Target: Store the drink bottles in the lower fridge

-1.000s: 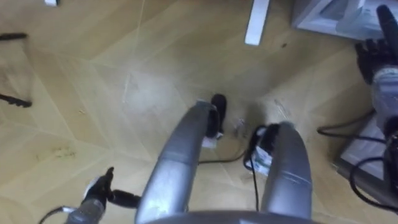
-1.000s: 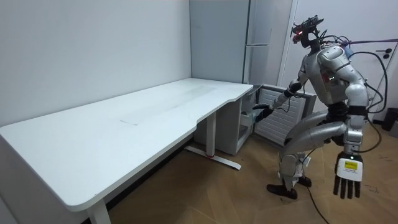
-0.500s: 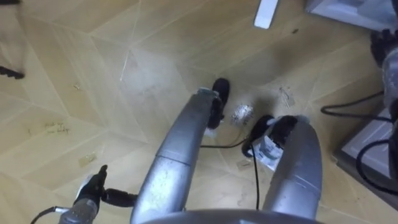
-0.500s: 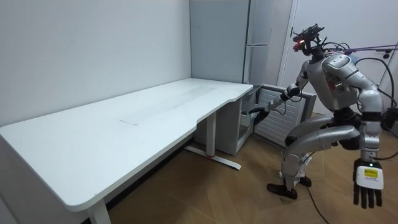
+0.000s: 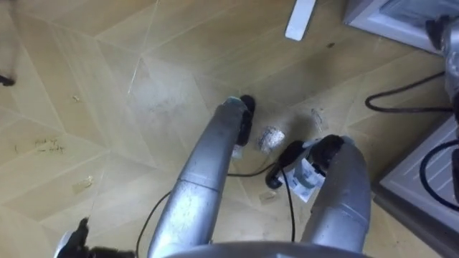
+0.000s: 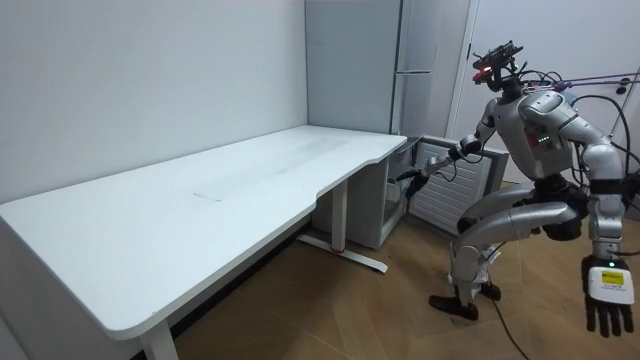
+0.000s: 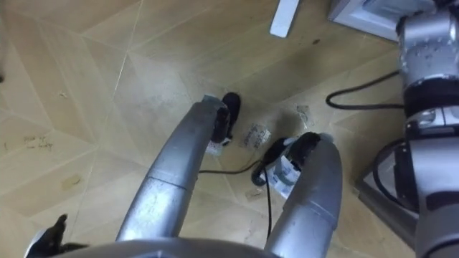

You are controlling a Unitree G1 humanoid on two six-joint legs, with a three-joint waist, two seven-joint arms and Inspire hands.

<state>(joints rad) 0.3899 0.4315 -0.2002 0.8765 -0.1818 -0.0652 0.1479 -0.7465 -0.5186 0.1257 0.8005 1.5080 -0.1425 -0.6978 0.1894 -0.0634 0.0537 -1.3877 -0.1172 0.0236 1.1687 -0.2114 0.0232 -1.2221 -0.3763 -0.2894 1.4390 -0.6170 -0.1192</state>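
Reaching toward the lower fridge [image 6: 445,195] at centre right of the room view, the right hand [image 6: 413,180] is too small to read. At lower right, the left hand [image 6: 606,292] hangs open, carrying no drink. Risk: with knees bent, overreach may tip the robot or strike the fridge.

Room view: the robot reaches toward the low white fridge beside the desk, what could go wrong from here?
One: a crumpled silvery scrap lies on the wooden floor between its feet; a step might slip on it. Two: the right hand is at the low white fridge close beside the white desk, so the arm could knock the desk's edge. The left hand hangs open at its side.
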